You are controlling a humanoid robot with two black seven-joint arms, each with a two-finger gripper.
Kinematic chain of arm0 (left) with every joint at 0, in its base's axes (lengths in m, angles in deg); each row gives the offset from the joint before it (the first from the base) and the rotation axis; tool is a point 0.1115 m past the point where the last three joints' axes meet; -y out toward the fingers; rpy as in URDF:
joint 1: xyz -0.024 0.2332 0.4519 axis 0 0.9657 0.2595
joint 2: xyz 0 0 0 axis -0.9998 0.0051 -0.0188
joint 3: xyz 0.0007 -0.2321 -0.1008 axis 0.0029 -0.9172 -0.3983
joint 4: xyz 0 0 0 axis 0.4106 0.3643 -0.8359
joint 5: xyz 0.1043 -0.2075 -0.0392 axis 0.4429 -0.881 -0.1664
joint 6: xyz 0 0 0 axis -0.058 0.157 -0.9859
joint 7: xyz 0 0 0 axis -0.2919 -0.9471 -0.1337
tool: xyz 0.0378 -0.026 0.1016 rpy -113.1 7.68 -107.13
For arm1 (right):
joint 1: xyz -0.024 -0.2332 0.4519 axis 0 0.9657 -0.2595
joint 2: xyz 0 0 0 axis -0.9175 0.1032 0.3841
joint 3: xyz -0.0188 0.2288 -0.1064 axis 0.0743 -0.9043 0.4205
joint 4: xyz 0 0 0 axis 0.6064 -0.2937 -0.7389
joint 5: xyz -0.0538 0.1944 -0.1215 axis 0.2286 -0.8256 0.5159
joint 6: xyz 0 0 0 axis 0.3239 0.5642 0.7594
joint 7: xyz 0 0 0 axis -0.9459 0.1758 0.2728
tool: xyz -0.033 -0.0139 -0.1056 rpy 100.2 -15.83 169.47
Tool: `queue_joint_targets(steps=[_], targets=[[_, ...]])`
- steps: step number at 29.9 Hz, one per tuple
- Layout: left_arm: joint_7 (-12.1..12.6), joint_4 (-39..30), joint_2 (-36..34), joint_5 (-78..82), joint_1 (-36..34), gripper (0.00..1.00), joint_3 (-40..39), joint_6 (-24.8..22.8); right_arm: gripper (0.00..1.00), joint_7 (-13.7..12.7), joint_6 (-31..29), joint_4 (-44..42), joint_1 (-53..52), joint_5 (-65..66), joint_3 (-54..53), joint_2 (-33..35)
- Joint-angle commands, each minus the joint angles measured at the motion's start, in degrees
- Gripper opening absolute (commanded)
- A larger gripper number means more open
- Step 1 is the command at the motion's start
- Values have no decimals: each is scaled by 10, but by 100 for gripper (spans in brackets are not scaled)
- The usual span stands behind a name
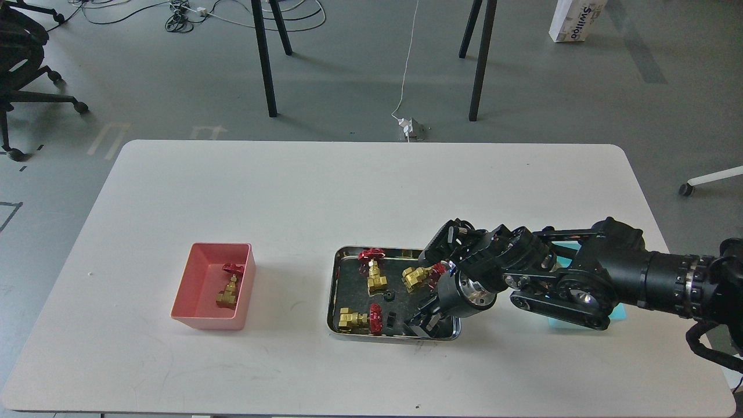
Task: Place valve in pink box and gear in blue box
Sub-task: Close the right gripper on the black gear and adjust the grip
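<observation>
The steel tray [332, 290] in the middle of the table holds three brass valves with red handwheels [372, 274] [415, 277] [355, 319], a tiny black gear [388, 295] and a black rectangular bit [390, 318]. A fourth valve [228, 290] lies in the pink box [184, 290] at the left. My right gripper [425, 320] points down into the tray's near right corner, right of the black bit. Its dark fingers cannot be told apart. The blue box [619, 313] is mostly hidden behind my right arm. My left gripper is out of view.
The white table's [371, 186] edge runs well behind the blue box at the right. My right arm [580, 284] lies low across the table from the right edge to the tray. Table legs, cables and an office chair stand on the floor beyond.
</observation>
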Motion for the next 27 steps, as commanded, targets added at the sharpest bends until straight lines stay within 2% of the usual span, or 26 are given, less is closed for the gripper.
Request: queue_joint_targets(steps=[1, 11, 27], targets=[[0, 1, 0, -7, -2, 99, 1, 0, 52, -1, 0, 0, 0, 1, 2, 0], [0, 1, -1, -12, -3, 99, 0, -6, 47, -5, 0, 2, 0, 2, 2, 0], [0, 1, -2, -12, -7, 99, 0, -7, 47, -8, 0, 25, -1, 3, 10, 20]])
